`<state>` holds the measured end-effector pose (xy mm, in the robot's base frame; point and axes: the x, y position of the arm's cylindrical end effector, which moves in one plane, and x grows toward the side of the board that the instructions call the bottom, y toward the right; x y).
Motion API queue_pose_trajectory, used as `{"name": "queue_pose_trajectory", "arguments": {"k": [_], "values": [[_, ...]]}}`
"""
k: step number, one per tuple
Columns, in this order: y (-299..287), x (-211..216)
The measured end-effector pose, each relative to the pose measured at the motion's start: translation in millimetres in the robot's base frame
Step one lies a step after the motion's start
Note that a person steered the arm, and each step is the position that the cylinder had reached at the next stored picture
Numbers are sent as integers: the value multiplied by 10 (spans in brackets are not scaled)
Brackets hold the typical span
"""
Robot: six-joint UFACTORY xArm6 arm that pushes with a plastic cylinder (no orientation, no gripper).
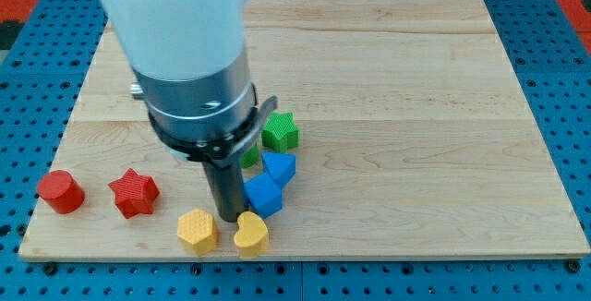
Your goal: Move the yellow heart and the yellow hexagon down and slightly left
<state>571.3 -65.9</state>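
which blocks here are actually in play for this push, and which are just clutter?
In play: yellow hexagon, yellow heart, my tip between them, just above.

Clutter: red cylinder, red star, two blue blocks, green star, a green block mostly hidden behind the rod.

Yellow heart (250,234), yellow hexagon (197,229), red star (134,193).
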Motion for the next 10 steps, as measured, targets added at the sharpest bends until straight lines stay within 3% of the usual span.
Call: {"name": "queue_pose_trajectory", "arguments": {"k": [2, 4, 6, 7, 9, 10], "values": [[58, -274], [-495, -200], [1026, 332], [1204, 471], [70, 429], [-82, 463]]}}
